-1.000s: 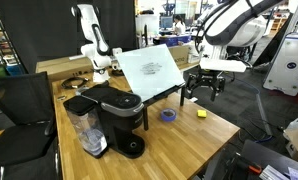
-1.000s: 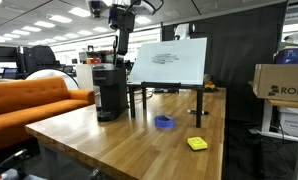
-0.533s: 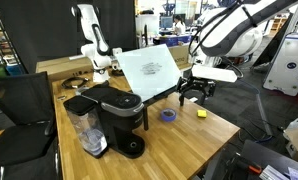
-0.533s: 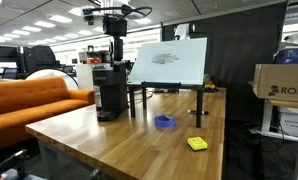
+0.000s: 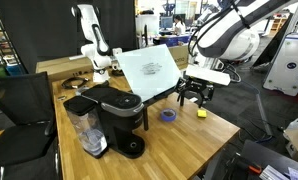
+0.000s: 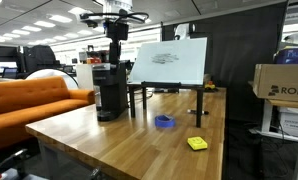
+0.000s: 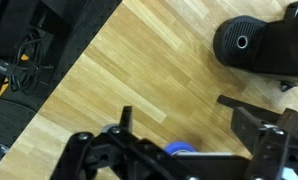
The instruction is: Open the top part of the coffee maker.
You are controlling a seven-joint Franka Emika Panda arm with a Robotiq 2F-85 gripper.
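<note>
One small change: my black robot gripper (image 5: 194, 94) is hanging a little closer to the black plastic coffee maker (image 5: 117, 118) than a second ago, but it is still well apart from it. Its fingers are spreading wide and holding nothing. The shiny rounded black lid (image 5: 111, 99) is sitting shut on top of the machine. The wrist view is cutting the machine off at the edge, so I am not seeing the lid there.

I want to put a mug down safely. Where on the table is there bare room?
The widest bare wood lies between the coffee maker, the tape and the near edge of the table. A smaller patch lies between the tape and the yellow block. It is crowded under the board, close beside the coffee maker.
</note>
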